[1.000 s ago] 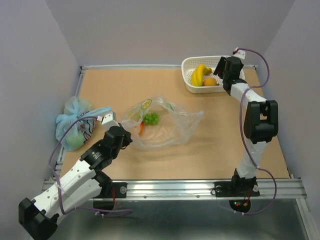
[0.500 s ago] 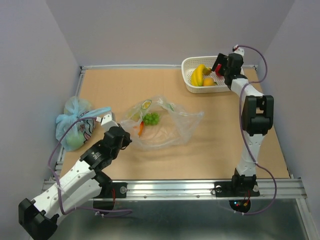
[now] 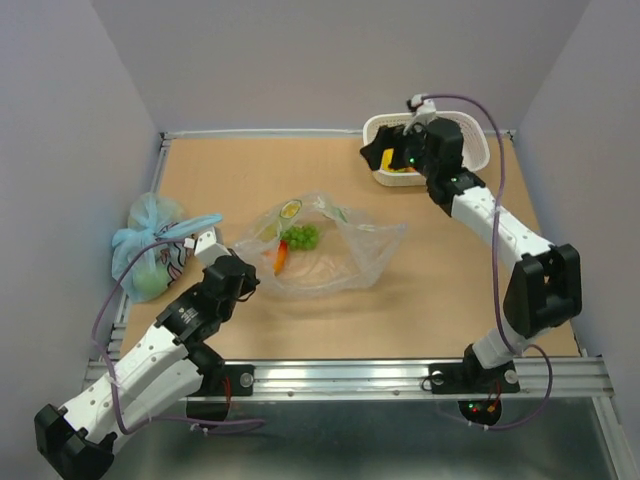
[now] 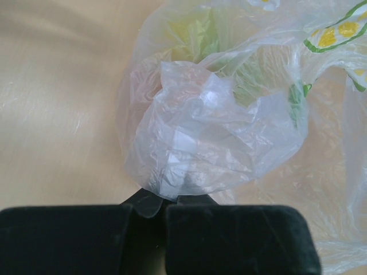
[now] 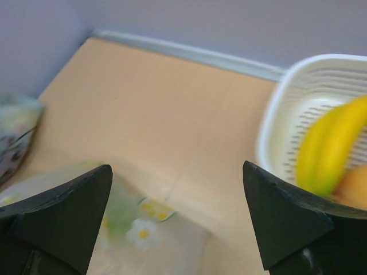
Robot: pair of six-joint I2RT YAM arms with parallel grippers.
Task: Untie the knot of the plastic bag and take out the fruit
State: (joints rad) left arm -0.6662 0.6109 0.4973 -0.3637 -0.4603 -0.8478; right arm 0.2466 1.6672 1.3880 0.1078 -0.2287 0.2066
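The clear plastic bag [image 3: 340,255] lies open mid-table; no knot shows on it. Inside are green grapes [image 3: 302,237], an orange-red piece [image 3: 281,257] and a yellow-green piece [image 3: 291,210]. My left gripper [image 3: 243,272] is at the bag's near-left edge, shut on a bunch of its film; in the left wrist view the gripper [image 4: 163,200] pinches the plastic bag [image 4: 212,132]. My right gripper [image 3: 385,160] is open and empty, in the air by the left rim of the white basket [image 3: 472,130]. In the right wrist view the gripper [image 5: 178,189] has the bag [image 5: 143,229] ahead of it.
The basket [image 5: 275,114] at the back right holds bananas [image 5: 327,149] and an orange [image 5: 355,183]. A knotted light-blue bag [image 3: 150,245] lies at the left table edge and shows in the right wrist view [image 5: 17,132]. Walls enclose three sides.
My right gripper swung left from over the basket toward the clear bag. A red piece seen by its jaws half a second ago no longer shows. My left gripper kept its hold.
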